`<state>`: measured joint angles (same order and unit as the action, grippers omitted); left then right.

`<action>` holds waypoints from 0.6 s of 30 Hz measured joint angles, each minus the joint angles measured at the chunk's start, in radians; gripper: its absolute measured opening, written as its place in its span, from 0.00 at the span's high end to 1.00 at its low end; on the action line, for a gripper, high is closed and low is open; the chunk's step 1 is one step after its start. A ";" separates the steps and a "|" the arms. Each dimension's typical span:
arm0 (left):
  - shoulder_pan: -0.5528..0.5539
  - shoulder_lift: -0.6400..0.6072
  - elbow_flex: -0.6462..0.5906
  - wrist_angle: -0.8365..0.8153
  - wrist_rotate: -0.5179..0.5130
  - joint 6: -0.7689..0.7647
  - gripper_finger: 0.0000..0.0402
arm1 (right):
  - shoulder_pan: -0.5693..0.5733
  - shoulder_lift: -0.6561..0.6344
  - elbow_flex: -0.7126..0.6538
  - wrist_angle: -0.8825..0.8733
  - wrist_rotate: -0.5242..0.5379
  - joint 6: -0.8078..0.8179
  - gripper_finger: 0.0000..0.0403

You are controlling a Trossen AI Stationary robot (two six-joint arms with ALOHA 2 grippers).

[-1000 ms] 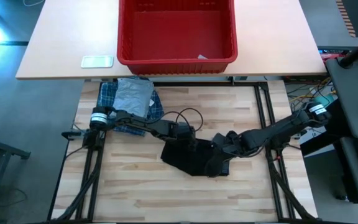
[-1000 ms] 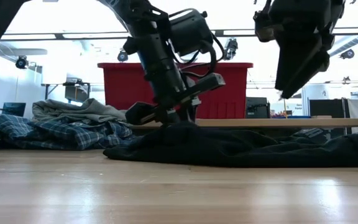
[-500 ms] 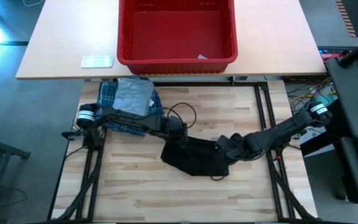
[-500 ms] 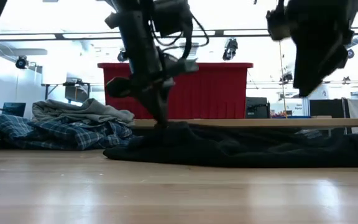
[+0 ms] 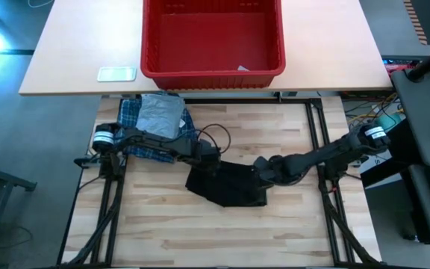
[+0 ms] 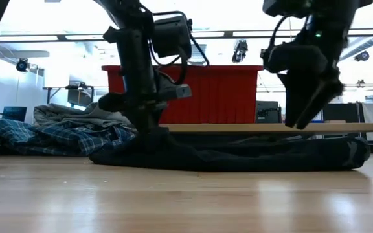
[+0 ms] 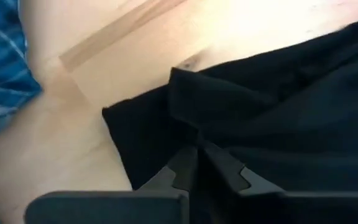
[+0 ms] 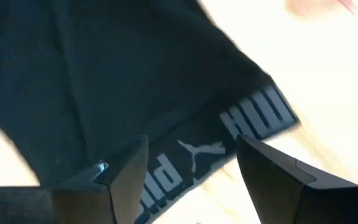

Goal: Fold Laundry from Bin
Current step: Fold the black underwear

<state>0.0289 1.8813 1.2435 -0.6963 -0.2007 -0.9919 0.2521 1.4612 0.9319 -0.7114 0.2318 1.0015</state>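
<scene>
The left gripper (image 7: 199, 163) has its fingers clenched tight on a pinch of the small black garment (image 5: 226, 184), at the garment's edge nearest the plaid shirt (image 5: 129, 116). The right gripper (image 8: 191, 163) hangs over the opposite edge of the black garment with its fingers spread and nothing between them; below them runs the waistband (image 8: 229, 137), printed with pale lettering.

The black garment lies rumpled and low on the wooden worktop (image 5: 290, 232), well short of the bin (image 5: 212, 73). It looks thin, limp and light, but it slides as one piece when pulled, and a pinch at one point will likely lift only a fold. The waistband seems the firmest part, and its two ends are probably the best places to take hold for spreading it flat.

Beside the black garment, towards the bin, the plaid shirt lies in a soft heap with the grey T-shirt (image 5: 161, 116) folded on top of it, both on the worktop's corner just short of the bin.

The bin stands on a separate pale table (image 5: 73, 45); it holds only a small pale scrap (image 5: 242, 69), and no laundry remains in it.
</scene>
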 joint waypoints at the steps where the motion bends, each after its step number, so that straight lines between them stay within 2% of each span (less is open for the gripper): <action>1: 0.001 -0.001 0.004 -0.002 0.000 0.011 0.97 | -0.013 0.000 0.003 0.010 -0.022 -0.064 0.42; 4: 0.010 -0.002 0.022 -0.063 0.000 0.037 0.91 | -0.041 0.000 0.003 0.012 -0.108 -0.277 0.42; 10: 0.015 -0.023 0.037 -0.171 0.050 0.089 0.70 | -0.045 0.027 -0.041 0.018 -0.182 -0.644 0.42; 15: -0.019 -0.111 0.036 -0.189 0.145 0.092 0.51 | -0.057 0.102 -0.091 0.074 -0.232 -0.665 0.42; 18: -0.058 -0.179 0.022 -0.187 0.166 0.061 0.44 | -0.057 0.141 -0.094 0.089 -0.233 -0.653 0.42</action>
<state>-0.0291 1.7022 1.2655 -0.8835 -0.0343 -0.9309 0.1955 1.6018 0.8375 -0.6225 -0.0010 0.3482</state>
